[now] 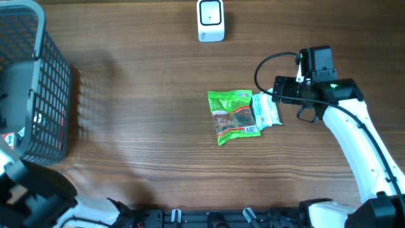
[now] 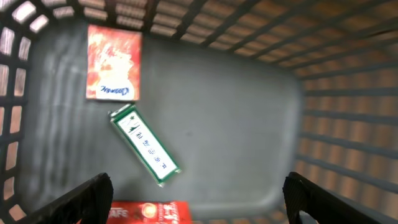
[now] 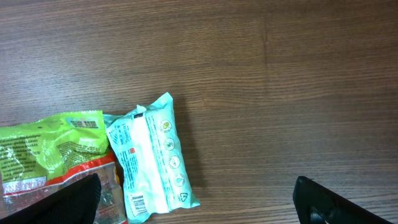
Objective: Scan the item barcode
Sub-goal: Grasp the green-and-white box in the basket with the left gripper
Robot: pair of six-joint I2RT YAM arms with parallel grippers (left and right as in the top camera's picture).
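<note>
Right gripper (image 3: 196,186) gapes empty over the white pack (image 3: 155,162) on the bench (image 3: 280,74). We note left gripper (image 2: 198,183) released, nothing held, over the basket (image 2: 348,124).

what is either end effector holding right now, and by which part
Nothing is held. The left end effector hangs open over the dark plastic mesh basket; the right end effector is open beside the pale teal plastic packet.

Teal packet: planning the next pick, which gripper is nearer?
Right. The right gripper hovers just beside the teal packet; the left gripper is far off, at the basket.
</note>
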